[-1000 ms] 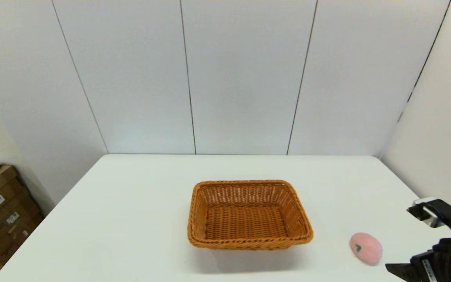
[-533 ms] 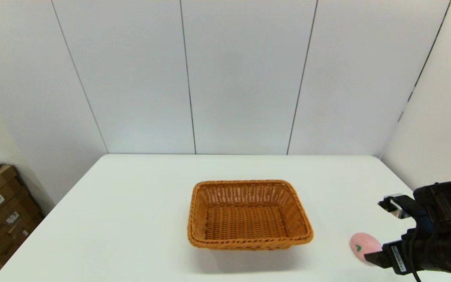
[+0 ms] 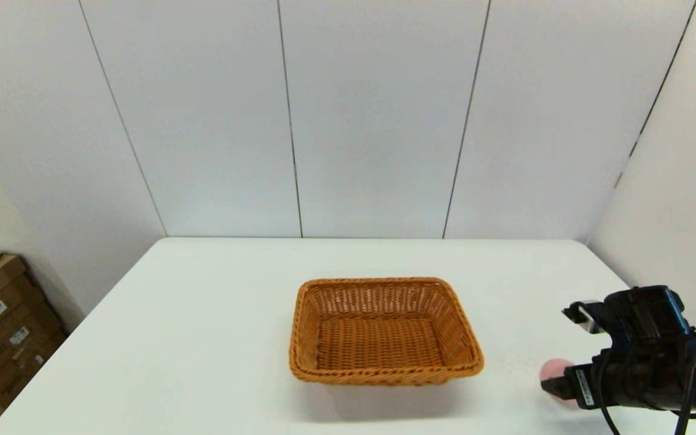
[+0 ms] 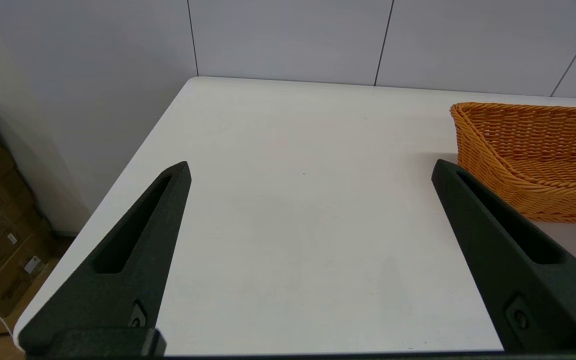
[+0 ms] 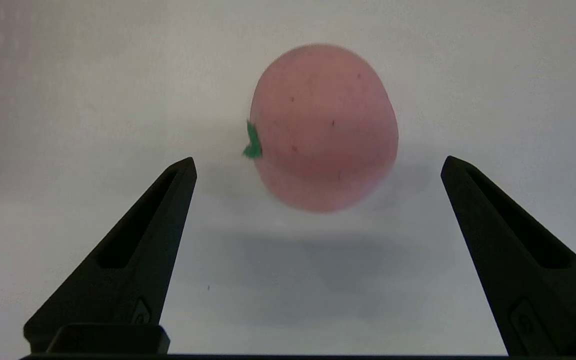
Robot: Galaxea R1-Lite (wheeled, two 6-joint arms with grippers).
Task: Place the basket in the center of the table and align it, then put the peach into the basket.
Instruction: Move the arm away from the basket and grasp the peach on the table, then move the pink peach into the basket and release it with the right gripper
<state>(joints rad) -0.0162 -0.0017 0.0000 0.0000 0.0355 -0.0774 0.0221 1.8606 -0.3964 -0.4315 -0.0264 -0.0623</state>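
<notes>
Gaping right jaws straddling peach [image 5: 324, 127]

Peach [image 3: 553, 367] mostly hidden behind right gripper [image 3: 556, 386] in head view. Basket [image 4: 538, 155] cut off at left wrist view's edge.

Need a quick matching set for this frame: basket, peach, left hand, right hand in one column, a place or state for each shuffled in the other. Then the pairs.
Column 1:
1. basket
2. peach
3. left hand
4. right hand

Column 2:
A. open, hovering right over the peach
B. empty, mid-table
C. open, over bare table beside the basket
D. lying on the table on the robot's right, ungrasped

Pairs: 1-B, 2-D, 3-C, 4-A
</notes>
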